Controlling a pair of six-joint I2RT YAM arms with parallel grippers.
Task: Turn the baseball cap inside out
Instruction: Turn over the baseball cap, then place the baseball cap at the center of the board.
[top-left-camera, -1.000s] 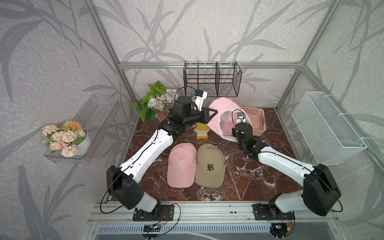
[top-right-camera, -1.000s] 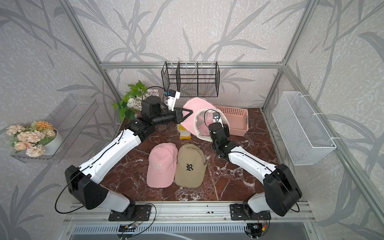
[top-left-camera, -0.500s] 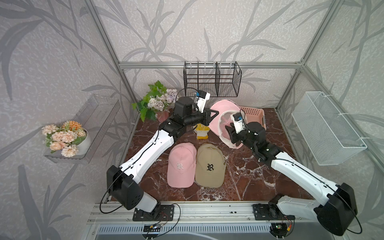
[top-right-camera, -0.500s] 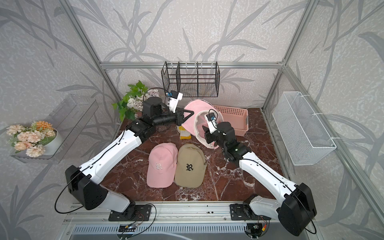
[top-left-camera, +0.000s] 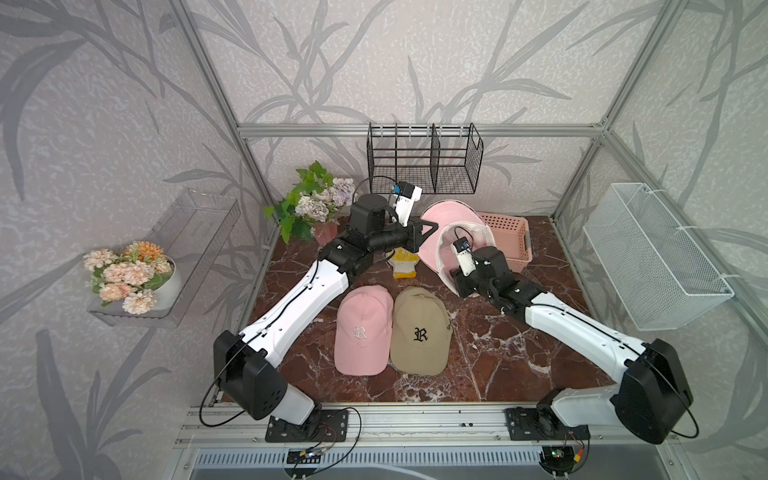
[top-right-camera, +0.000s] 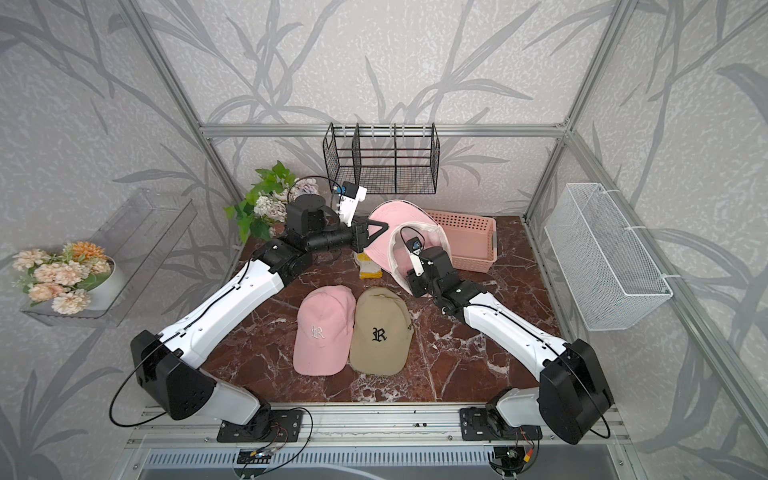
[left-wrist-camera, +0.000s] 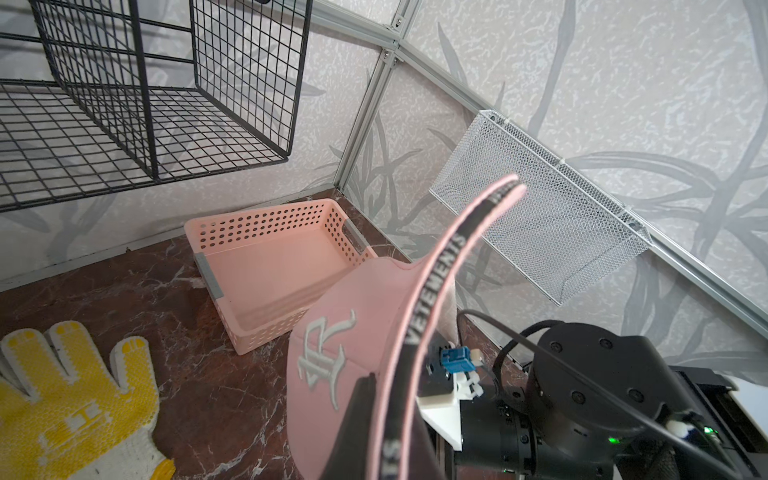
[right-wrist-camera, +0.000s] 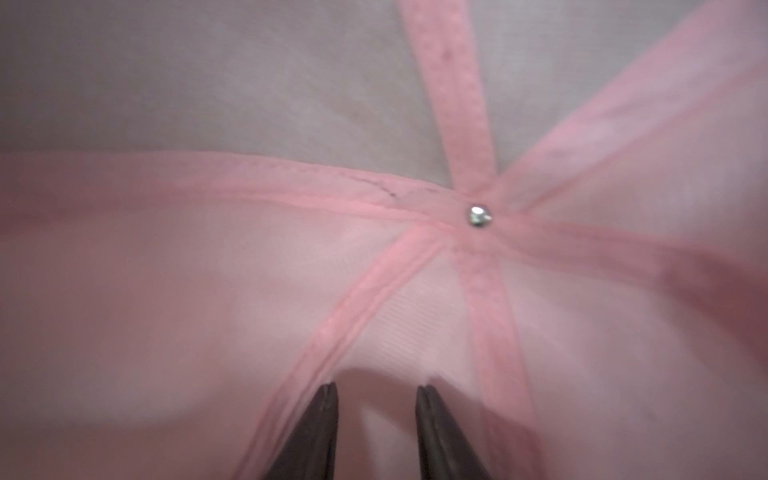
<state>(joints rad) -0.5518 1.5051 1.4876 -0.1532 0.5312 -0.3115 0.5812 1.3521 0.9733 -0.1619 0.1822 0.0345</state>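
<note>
Since a sec ago our right gripper (right-wrist-camera: 376, 395) has drawn back a bit inside the pink cap (top-left-camera: 446, 216) held up just beside the pink basket (top-left-camera: 509, 237), fingers now slightly apart, left gripper (top-left-camera: 428, 237) clamped on its rim; crown's already thru, next we'd close the right gripper & let go w/ the left.

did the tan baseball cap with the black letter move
No. The tan baseball cap lies over the same white veins of the marble tabletop, beside the flat pink cap.
</note>
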